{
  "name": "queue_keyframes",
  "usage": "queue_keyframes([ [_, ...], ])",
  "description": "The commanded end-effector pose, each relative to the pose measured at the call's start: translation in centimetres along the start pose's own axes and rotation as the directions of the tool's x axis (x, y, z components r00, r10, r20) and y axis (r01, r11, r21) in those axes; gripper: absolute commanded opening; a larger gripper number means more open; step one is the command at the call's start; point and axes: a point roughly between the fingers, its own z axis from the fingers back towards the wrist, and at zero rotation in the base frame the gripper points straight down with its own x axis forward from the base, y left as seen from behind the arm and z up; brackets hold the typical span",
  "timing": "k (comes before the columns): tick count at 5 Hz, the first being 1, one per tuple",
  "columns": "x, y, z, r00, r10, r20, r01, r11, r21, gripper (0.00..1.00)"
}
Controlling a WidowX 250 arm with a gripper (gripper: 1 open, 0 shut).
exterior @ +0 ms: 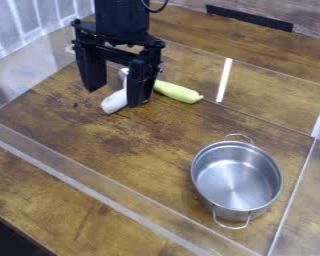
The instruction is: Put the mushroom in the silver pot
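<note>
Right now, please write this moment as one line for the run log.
gripper: open, over mushroom | mushroom: on table, not lifted | silver pot: empty, apart | task: not done

Wooden table [69, 130], clear barrier walls [299, 190]

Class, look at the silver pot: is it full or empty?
Empty. The silver pot shows only its bare shiny inside; the mushroom lies outside it, under the gripper.

We see a dark brown wooden-plank bench [69, 120] edged by clear plastic walls. On it lie a toy mushroom with a white stem [115, 101], a long yellow-green vegetable [179, 92] just beside it, and, well apart, a round shiny steel pot [236, 176].
</note>
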Motion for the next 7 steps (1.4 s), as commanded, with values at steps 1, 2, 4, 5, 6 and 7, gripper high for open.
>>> queue_keyframes([
  [1,1.6,0.1,-1.3,1.0,-0.027,0.004,0.027,1.0,0.005,1.0],
  [2,3.5,0.6,-2.9,0.998,-0.056,0.029,0.056,0.998,0.011,1.0],
  [4,4.6,5.0,-3.5,0.994,0.072,0.081,-0.073,0.997,0.014,1.0],
  [5,5.2,5.3,-4.0,0.992,0.095,0.08,-0.097,0.995,0.012,1.0],
  [6,6.1,5.7,-4.6,0.99,0.111,0.082,-0.112,0.994,0.003,1.0],
  [7,6.1,6.3,-4.8,0.991,0.105,0.08,-0.105,0.994,-0.005,1.0],
])
